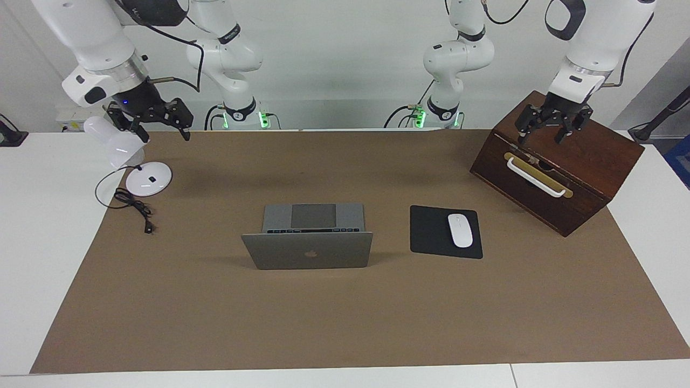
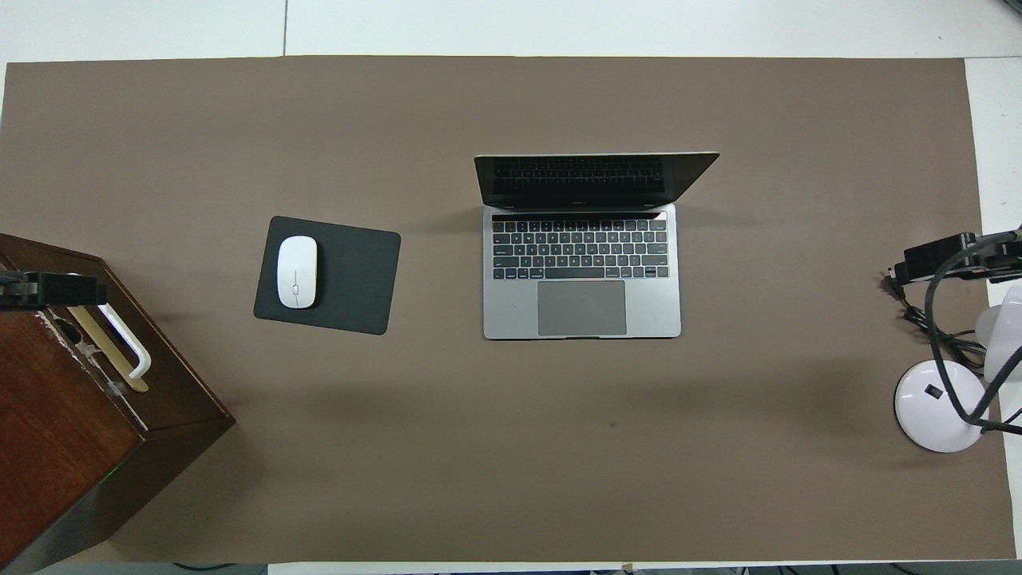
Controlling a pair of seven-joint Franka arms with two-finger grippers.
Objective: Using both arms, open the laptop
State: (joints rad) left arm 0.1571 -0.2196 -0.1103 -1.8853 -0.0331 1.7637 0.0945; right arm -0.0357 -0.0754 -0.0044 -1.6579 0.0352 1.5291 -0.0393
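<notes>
The silver-grey laptop [image 1: 307,250] stands open in the middle of the brown mat. Its lid with the dark apple logo is raised about upright, and the keyboard deck and trackpad [image 2: 581,271] face the robots. My left gripper [image 1: 543,137] hangs open and empty over the wooden box at the left arm's end of the table; only its edge shows in the overhead view [image 2: 48,289]. My right gripper [image 1: 160,131] hangs open and empty over the white lamp at the right arm's end, and also shows in the overhead view [image 2: 950,257]. Both grippers are well apart from the laptop.
A black mouse pad [image 1: 431,237] with a white mouse [image 1: 460,230] lies beside the laptop, toward the left arm's end. A dark wooden box [image 1: 593,156] with a white handle stands at that end. A white desk lamp [image 1: 148,179] with a black cable lies at the right arm's end.
</notes>
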